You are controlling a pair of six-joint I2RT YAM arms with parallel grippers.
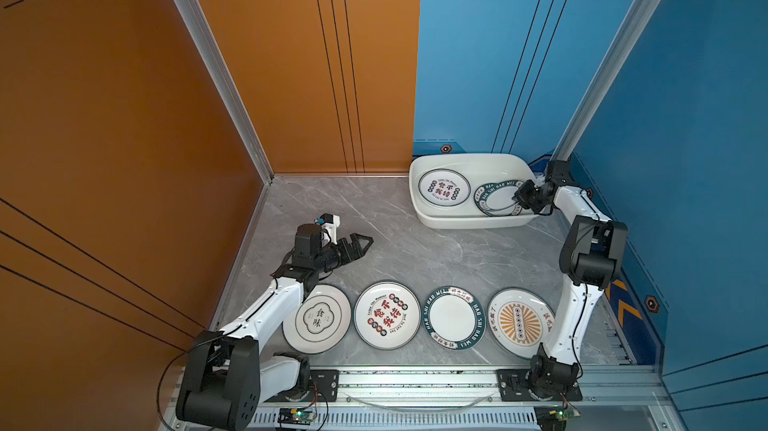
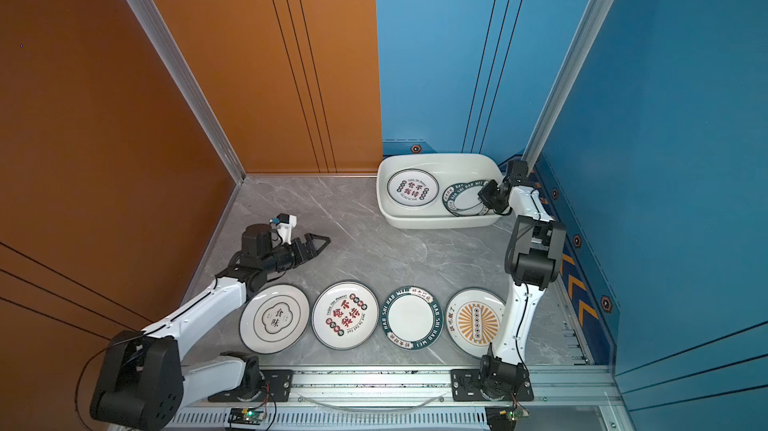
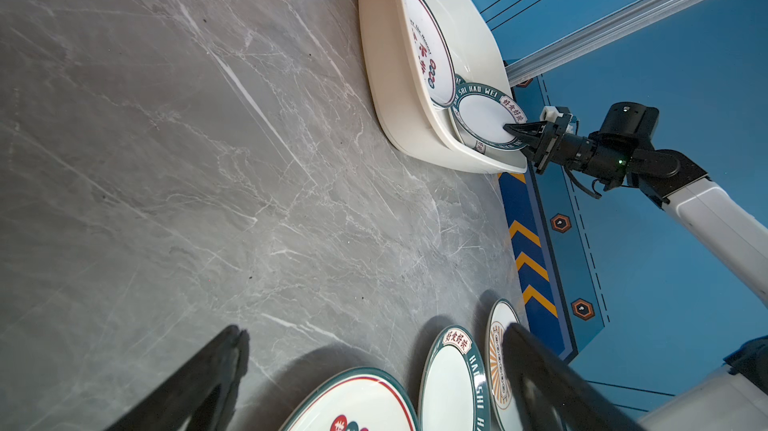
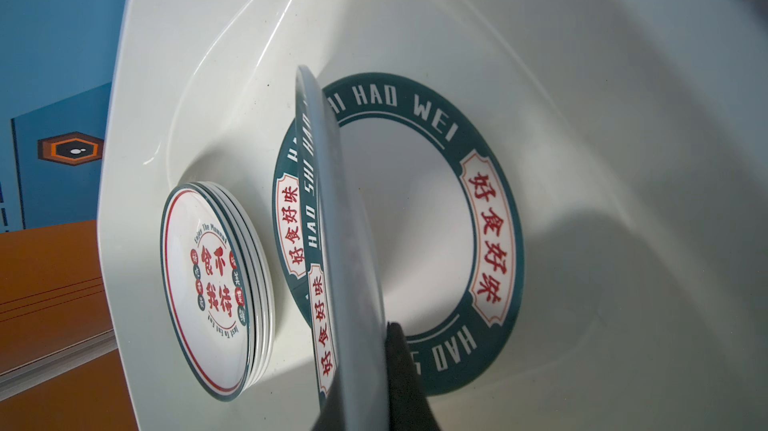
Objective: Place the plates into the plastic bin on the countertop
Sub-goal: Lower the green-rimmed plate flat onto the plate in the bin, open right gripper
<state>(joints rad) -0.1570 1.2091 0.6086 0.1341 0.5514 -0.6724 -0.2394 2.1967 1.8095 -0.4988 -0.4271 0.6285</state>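
Note:
The white plastic bin [image 1: 419,208] [image 2: 384,204] stands at the back right of the grey countertop [image 1: 415,250]. Inside it lies a stack of plates [image 1: 444,187] [image 4: 208,283] with red lettering, and beside the stack a teal-rimmed plate [image 4: 490,242] lies flat. My right gripper [image 1: 517,196] [image 4: 365,366] is shut on the rim of another teal-rimmed plate [image 1: 498,200] [image 3: 484,117] [image 4: 345,262], held tilted just above the flat one. My left gripper [image 1: 368,242] [image 3: 374,331] is open and empty above the countertop. Several plates [image 1: 387,315] lie in a row near the front.
The front row runs from a black-lettered plate [image 1: 317,319] under the left arm to an orange sunburst plate [image 1: 520,322] partly behind the right arm. An orange wall is on the left, blue walls at the back and right, and an aluminium rail [image 1: 415,383] along the front.

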